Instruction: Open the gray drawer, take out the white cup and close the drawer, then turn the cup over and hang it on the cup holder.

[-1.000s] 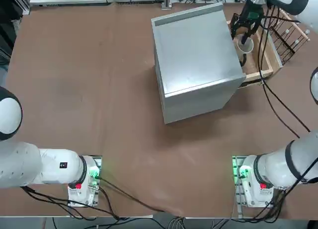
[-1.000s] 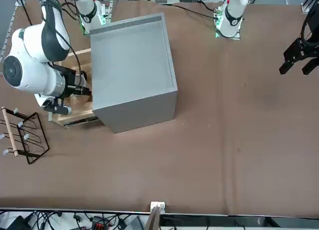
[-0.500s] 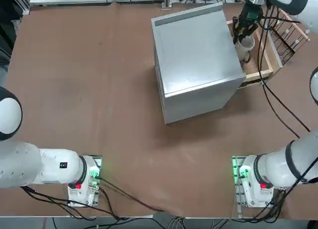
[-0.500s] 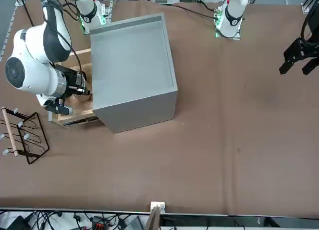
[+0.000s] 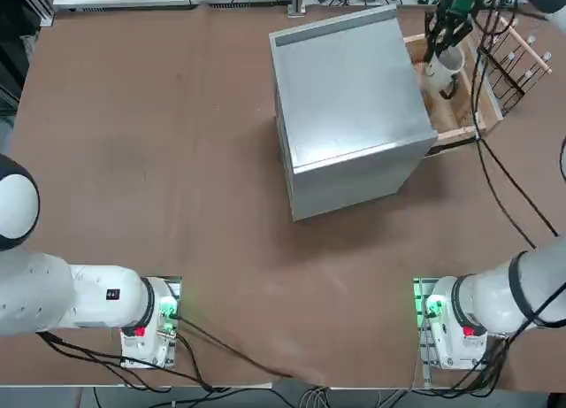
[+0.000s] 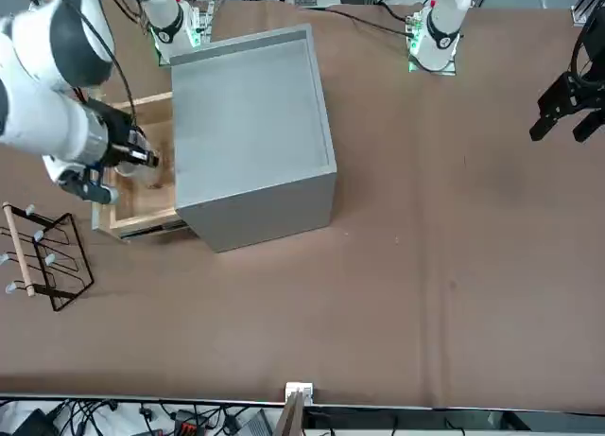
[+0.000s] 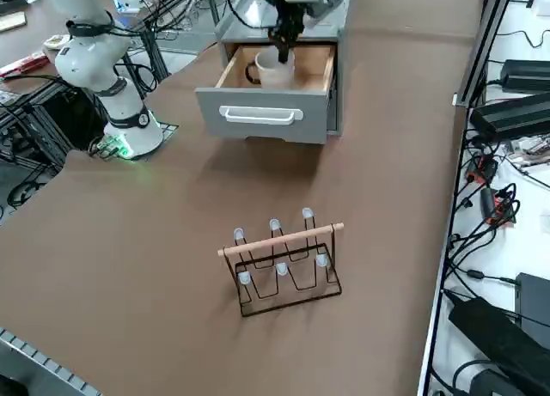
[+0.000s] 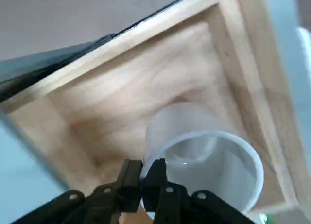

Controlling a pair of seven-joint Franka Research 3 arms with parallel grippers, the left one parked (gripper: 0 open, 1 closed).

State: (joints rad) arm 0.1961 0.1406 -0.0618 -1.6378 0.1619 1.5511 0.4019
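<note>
The gray drawer (image 5: 354, 107) stands pulled open, and its wooden tray (image 5: 467, 103) sticks out of the cabinet toward the cup holder (image 5: 517, 58). My right gripper (image 5: 439, 43) is over the tray, shut on the rim of the white cup (image 5: 445, 63). In the wrist view the fingers (image 8: 156, 166) pinch the wall of the cup (image 8: 209, 156), one inside and one outside, with the tray floor (image 8: 121, 93) below it. From the right side the cup (image 7: 273, 70) hangs upright at the height of the tray's walls, behind the drawer front (image 7: 262, 112). The cup holder (image 7: 284, 263) stands empty.
The parked left arm's base (image 5: 146, 315) sits at the near left of the table. Cables trail from my right arm over the tray's outer side (image 5: 482, 116). Brown tabletop (image 5: 159, 160) spreads left of the cabinet.
My right gripper went from open around the cup's rim to shut on it. It has since risen with the cup.
</note>
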